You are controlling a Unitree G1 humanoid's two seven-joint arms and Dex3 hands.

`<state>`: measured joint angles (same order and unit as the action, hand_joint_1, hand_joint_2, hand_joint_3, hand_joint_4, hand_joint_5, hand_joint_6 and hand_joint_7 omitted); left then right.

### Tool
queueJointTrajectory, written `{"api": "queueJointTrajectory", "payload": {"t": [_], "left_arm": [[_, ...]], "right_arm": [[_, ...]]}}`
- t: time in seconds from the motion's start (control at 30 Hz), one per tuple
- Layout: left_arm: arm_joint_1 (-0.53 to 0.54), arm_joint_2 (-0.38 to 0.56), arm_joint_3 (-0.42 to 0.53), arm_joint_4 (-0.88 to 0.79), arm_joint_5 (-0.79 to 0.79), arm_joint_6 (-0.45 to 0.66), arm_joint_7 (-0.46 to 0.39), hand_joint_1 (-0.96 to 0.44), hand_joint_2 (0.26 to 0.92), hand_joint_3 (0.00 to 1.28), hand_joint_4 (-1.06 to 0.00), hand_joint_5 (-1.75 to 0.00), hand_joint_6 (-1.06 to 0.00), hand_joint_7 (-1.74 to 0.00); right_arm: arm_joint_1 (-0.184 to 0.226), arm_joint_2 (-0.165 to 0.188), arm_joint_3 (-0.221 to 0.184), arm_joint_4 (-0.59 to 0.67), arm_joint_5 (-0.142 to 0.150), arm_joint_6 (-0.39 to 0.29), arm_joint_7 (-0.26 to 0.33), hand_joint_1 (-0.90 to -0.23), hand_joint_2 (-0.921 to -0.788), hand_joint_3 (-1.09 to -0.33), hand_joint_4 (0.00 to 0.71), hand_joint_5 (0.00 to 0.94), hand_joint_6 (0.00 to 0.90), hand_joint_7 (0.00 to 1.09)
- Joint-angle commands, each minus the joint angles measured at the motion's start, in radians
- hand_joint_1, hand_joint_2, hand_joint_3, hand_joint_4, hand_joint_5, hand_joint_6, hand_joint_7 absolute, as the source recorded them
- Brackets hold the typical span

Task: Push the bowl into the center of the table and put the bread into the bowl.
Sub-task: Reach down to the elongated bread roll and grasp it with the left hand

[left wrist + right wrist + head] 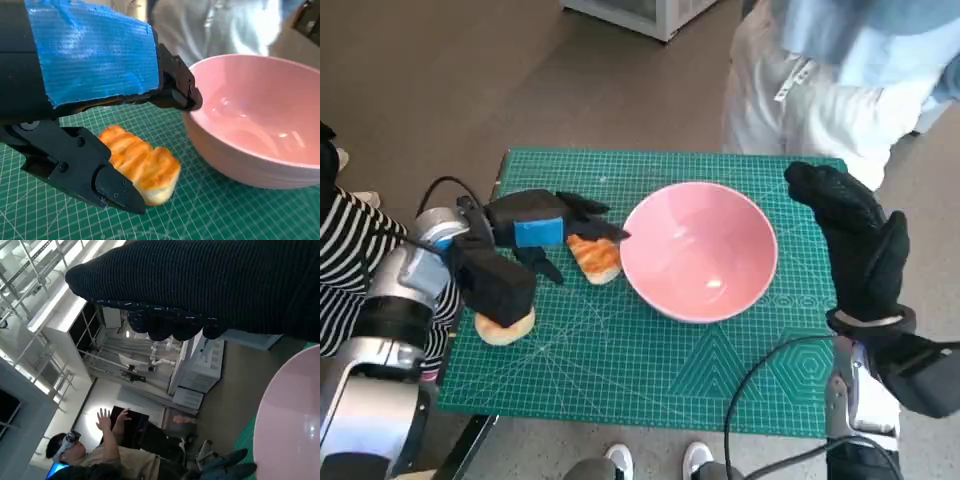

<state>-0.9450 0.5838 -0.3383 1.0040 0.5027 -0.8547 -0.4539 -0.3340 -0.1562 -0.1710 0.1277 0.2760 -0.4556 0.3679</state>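
The pink bowl point(700, 250) stands on the green cutting mat point(650, 350), a little right of its middle. A golden piece of bread point(595, 257) lies on the mat just left of the bowl. My left hand point(535, 232) reaches over the bread. In the left wrist view the bread point(140, 165) lies between the thumb and the upper fingers point(175, 92), which end close to the bowl point(260, 125) rim; no grip shows. My gloved right hand point(860, 245) is raised just right of the bowl, fingers extended, holding nothing. The right wrist view shows the glove point(200, 285) and the bowl's edge point(295, 425).
A second pale bun point(505, 328) lies at the mat's front left, partly under my left wrist. A person in white point(820, 80) stands beyond the table's far right corner. A striped sleeve point(350, 250) shows at the left, shoes point(620, 460) at the front edge.
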Motion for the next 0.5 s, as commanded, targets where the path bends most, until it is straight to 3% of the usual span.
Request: {"api": "queueJointTrajectory", "payload": {"t": [0.03,0.5], "left_arm": [[-0.035,-0.015,-0.028,0.045,0.04,0.011,0.049,-0.05,0.719,0.01,-0.34,0.0,-0.5,-0.02],[-0.099,-0.084,-0.082,0.159,0.08,0.124,0.1,-0.03,0.75,0.02,-0.36,-0.01,-0.5,-0.01]], "right_arm": [[0.028,-0.01,-0.006,-0.001,-0.003,0.005,-0.007,-0.639,-0.921,-0.705,0.145,0.003,0.075,0.45],[0.054,-0.007,-0.012,-0.014,-0.006,0.003,-0.011,-0.646,-0.921,-0.705,0.142,0.001,0.074,0.45]]}}
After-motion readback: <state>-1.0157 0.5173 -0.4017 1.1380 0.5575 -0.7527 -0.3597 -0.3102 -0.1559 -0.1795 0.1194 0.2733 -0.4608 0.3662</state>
